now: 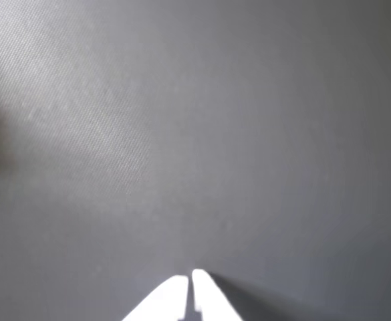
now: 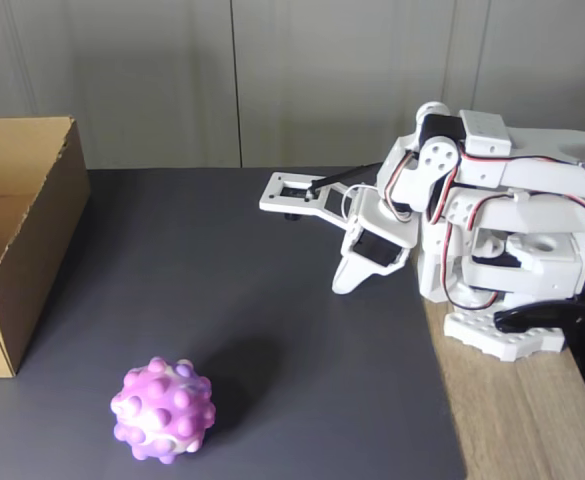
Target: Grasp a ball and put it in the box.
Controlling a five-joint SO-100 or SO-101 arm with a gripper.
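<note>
The arm was folded up over at the right side of the fixed view, with the hand (image 2: 344,283) pointing left, almost level, over the dark mat (image 2: 272,330) on the counter (image 2: 522,420). In the wrist view the two white fingertips (image 1: 172,294) sat almost together with just a thin slit between them, so the hand (image 1: 190,275) was closed and holding nothing, just hanging above plain grey mat (image 1: 195,134). The ball (image 2: 162,409) was well away from the hand, down and to the left in the fixed view, sitting on the mat by itself. The box (image 2: 17,240) was further left still, past the ball, open side up.
</note>
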